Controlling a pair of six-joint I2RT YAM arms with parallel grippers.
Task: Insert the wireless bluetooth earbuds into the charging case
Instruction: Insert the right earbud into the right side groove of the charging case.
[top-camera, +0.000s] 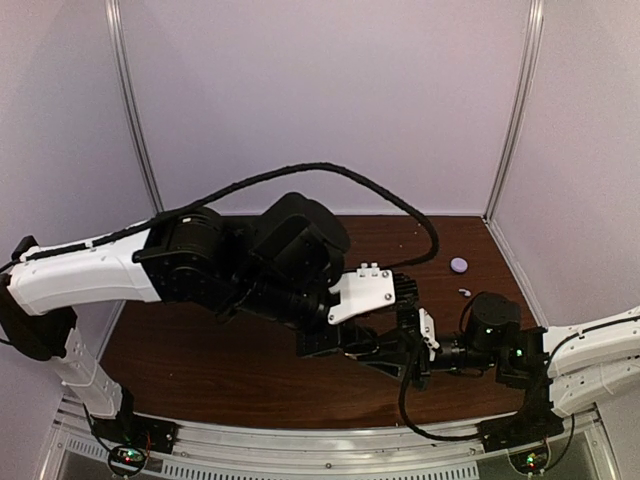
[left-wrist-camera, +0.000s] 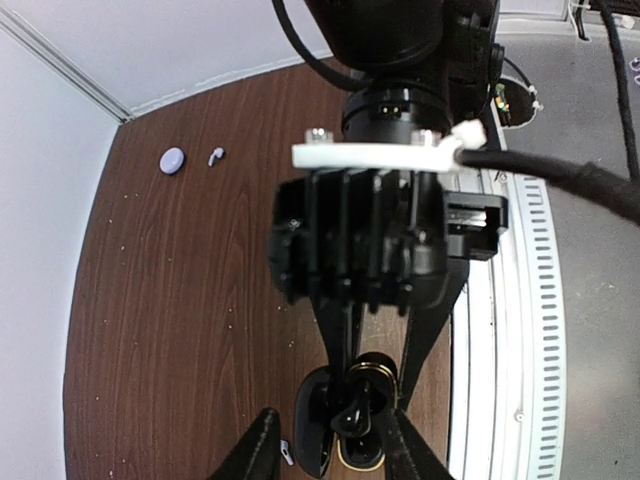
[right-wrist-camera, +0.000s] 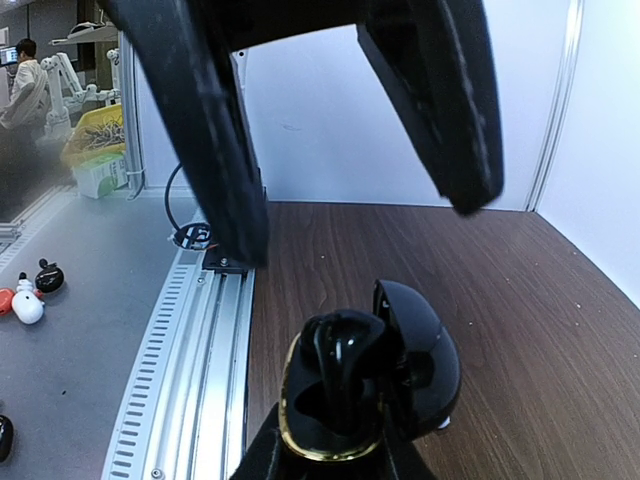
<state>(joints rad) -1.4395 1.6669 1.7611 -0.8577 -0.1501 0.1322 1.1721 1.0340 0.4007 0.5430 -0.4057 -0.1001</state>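
The black charging case (right-wrist-camera: 300, 425), gold-rimmed, is held well above the table's near edge with its lid (right-wrist-camera: 425, 345) swung open. My right gripper (right-wrist-camera: 330, 445) is shut on its body. A glossy black earbud (right-wrist-camera: 345, 365) stands in the case's well (left-wrist-camera: 368, 412), partly sticking out. My left gripper (left-wrist-camera: 335, 455) hangs open over the case, its fingers (right-wrist-camera: 215, 150) spread either side of it and touching nothing. One white earbud (left-wrist-camera: 285, 453) lies on the table beside the lid. Another white earbud (left-wrist-camera: 215, 155) lies far off (top-camera: 464, 291).
A small lavender disc (top-camera: 458, 265) lies by the far white bud, near the back right wall. A slotted aluminium rail (right-wrist-camera: 190, 350) runs along the table's near edge. Both arms crowd the middle front of the table (top-camera: 200, 350).
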